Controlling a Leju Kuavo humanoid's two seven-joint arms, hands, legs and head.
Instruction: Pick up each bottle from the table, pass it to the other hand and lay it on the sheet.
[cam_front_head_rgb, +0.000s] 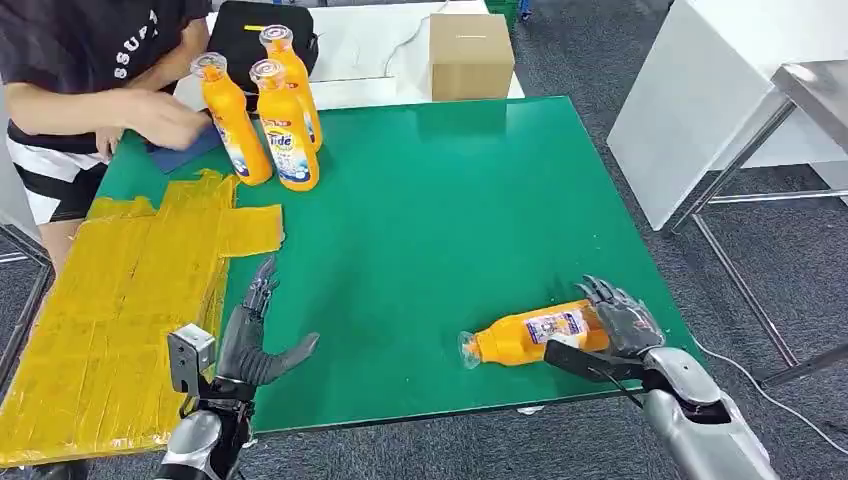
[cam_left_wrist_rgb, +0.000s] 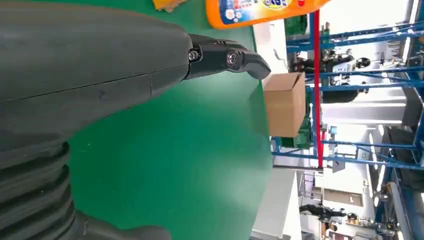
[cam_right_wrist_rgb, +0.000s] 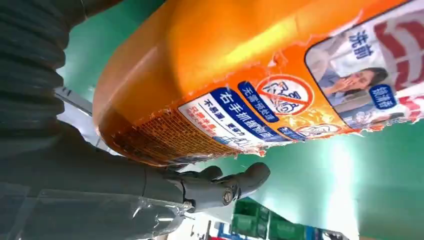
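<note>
An orange bottle lies on its side near the table's front right corner, its clear cap pointing toward the middle of the front edge and its label facing up. The right hand is at the bottle's base end, fingers spread over the top of it; in the right wrist view the bottle's base fills the space between the thumb and the fingers, but the hand is open and not gripping it while it rests on the green table.

The left hand hovers near the front left part of the table, open, fingers spread and holding nothing, just beside the yellow sheet that covers the table's left edge.

Three more orange bottles stand upright close together near the back left corner. A person's hand is moving above a blue cloth just beside them. A cardboard box sits beyond the back edge.
</note>
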